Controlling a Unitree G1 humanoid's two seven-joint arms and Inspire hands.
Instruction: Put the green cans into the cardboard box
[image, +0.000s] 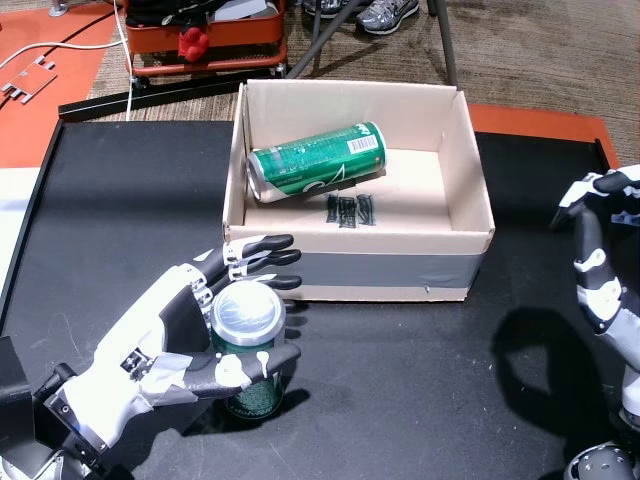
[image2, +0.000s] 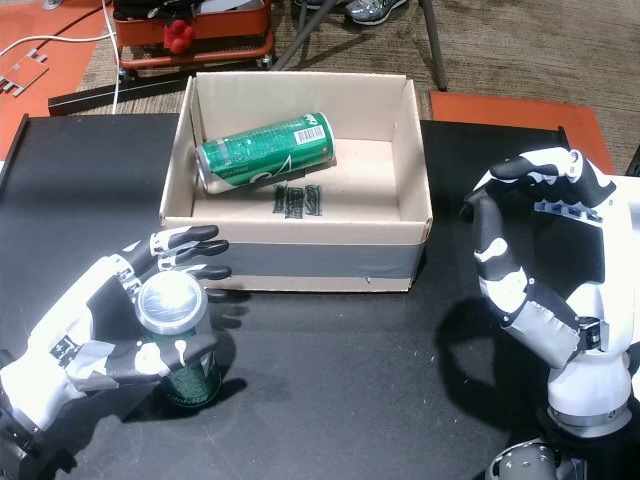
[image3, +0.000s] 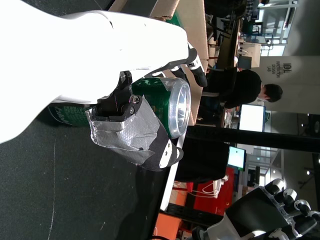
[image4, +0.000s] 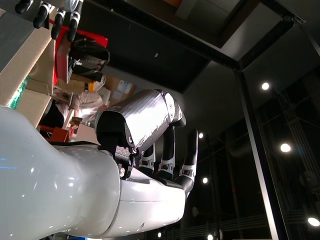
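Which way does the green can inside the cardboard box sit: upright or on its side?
On its side. The green can lies lengthways on the floor of the cardboard box, its silver end facing the box's left wall.

black tabletop (image: 420, 400), carpet floor (image: 520, 60), ceiling spotlights (image4: 285, 148) overhead.

cans (image: 250, 385) green, silver tops | box (image: 360, 275) tan, grey band | table (image: 100, 220) black

No lettering is legible on either green can (image: 316, 162) but a wall sign reads IDL.
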